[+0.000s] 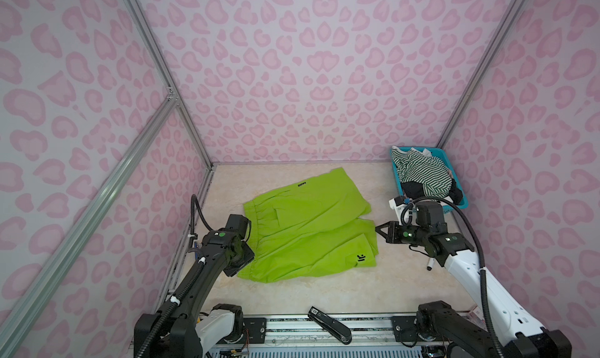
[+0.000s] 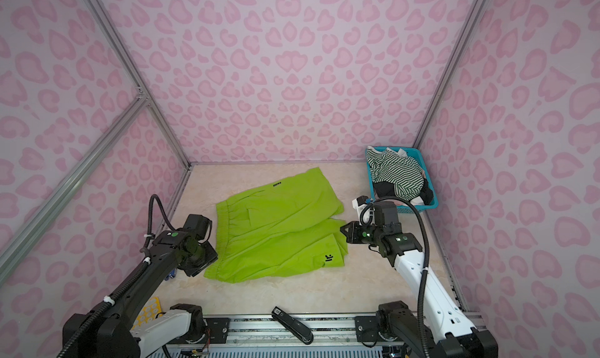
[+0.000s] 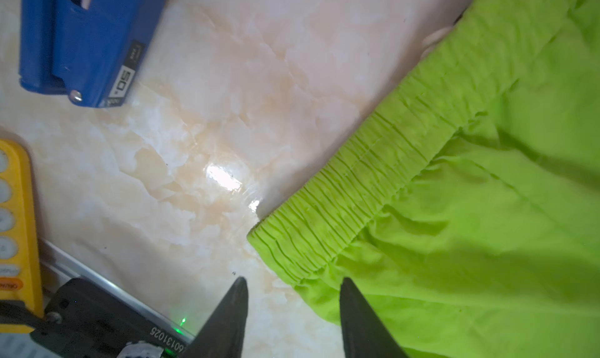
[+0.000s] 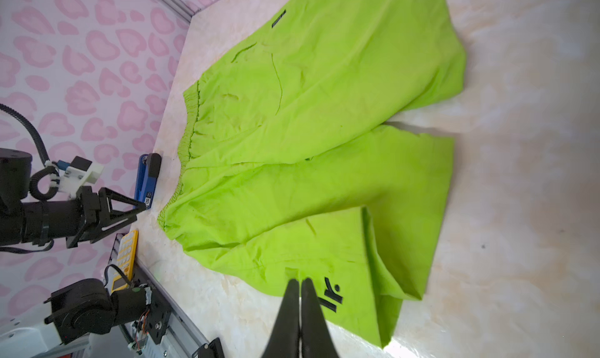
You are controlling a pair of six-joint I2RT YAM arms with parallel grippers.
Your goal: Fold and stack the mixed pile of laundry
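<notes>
Nearest the front rail lies a black stapler (image 1: 329,324), clear of the work.

Just beyond it, the lime-green elastic-waist shorts (image 1: 308,229) lie spread on the pale marble-patterned worktop (image 1: 324,291). The waistband faces the left arm and the two legs point toward the right arm.

The left gripper (image 3: 293,283) is open and holds nothing. Its jaws straddle the fabric edge just below the near corner of the ribbed waistband (image 3: 373,177).

The right gripper (image 4: 299,283) is closed with nothing between its jaws, over the near leg beside the small black logo (image 4: 331,296).

The step in hand looks like a lengthwise fold, near leg over far leg.

- **Right arm:** it would first need to open, then pinch the near hem corner. A flap of that leg is doubled over near the hem, so the pinch should take the outer corner rather than the doubled layer.
- **Left arm:** it should bite deep enough into the gathered elastic to catch both layers.
- **The carry:** both arms should lift only a little and move together, so that waistband meets waistband and hem meets hem.

A blue stapler-like tool (image 3: 81,41) and a yellow calculator (image 3: 16,226) sit beside the left arm, so its approach should stay on the fabric side.

Farthest off, in the back right corner, a teal plastic lattice basket (image 1: 458,190) holds the rest of the laundry. The green-and-white striped top (image 1: 422,174) lies uppermost over dark clothes.
</notes>
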